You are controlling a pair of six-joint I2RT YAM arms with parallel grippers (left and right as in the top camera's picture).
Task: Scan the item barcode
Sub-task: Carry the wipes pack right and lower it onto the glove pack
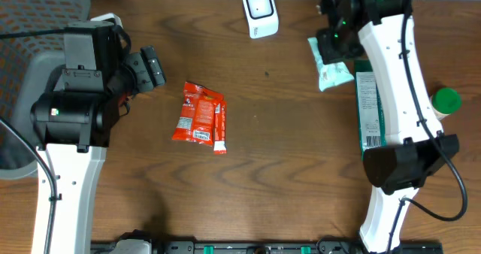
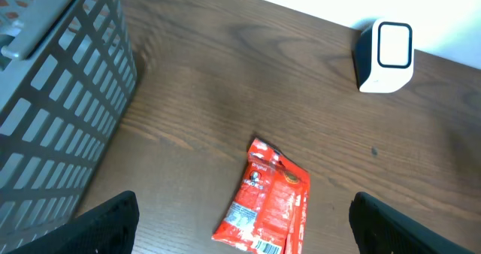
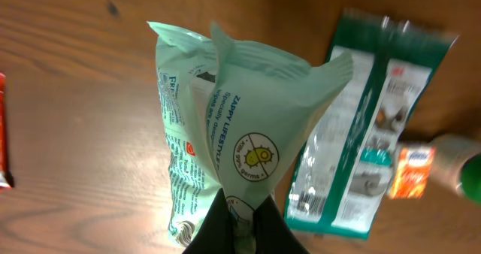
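My left gripper (image 1: 152, 68): wide open, holding nothing, near left edge of table (image 1: 285, 171). Red packet (image 1: 201, 116) flat, mid-table. Scanner (image 1: 260, 12) at back edge. Pack (image 3: 248, 134) just right of it, toward back right corner, pinched by my right gripper (image 3: 240, 218), shut on its body. I think pack light, soft, crinkly, slippery; seam best hold. Pale green, round yellow badge, small print.

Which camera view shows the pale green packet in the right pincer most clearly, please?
The right wrist view: the pale green packet fills the frame, print readable, pinched by the right pincer. The overhead view shows only a small part beside the right arm; the left wrist view misses it.
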